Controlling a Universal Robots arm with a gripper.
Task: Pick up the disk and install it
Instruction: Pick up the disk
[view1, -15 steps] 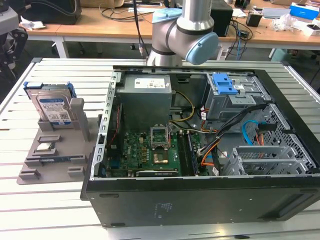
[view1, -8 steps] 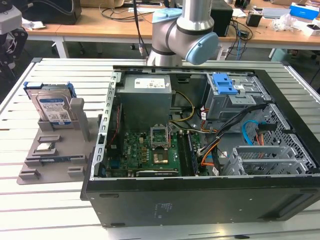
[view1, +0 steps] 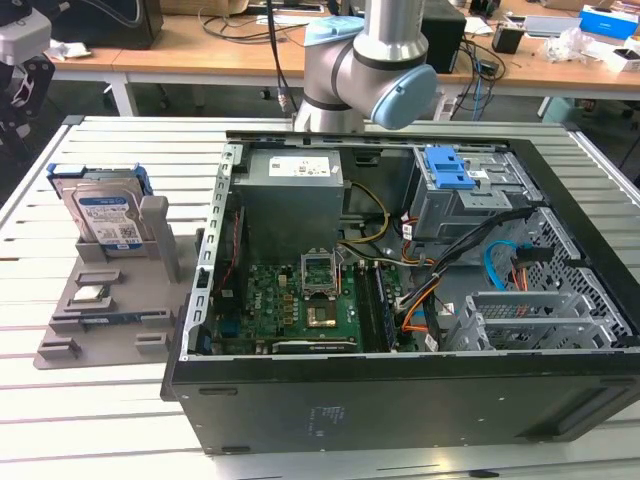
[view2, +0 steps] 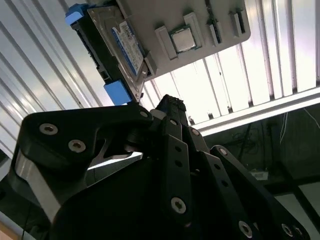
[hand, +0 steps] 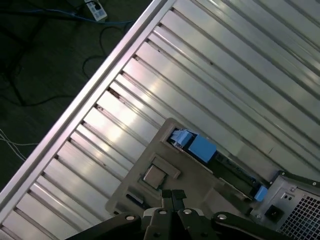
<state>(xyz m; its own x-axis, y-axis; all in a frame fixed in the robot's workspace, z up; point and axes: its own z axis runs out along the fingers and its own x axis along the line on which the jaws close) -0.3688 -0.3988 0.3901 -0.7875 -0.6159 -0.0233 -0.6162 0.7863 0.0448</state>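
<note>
Exterior view: disk (view1: 105, 215) upright, base hidden in grey holder (view1: 150, 300).

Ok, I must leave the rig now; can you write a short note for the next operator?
Gripper: fingers shut, holding nothing, up above the grey holder, apart from the disk.
Disk: stands upright in that holder, at the exterior view's left of the open computer case.
Done: nothing yet; the disk is not picked up.
Left: the pick-up and the install in the case.
</note>
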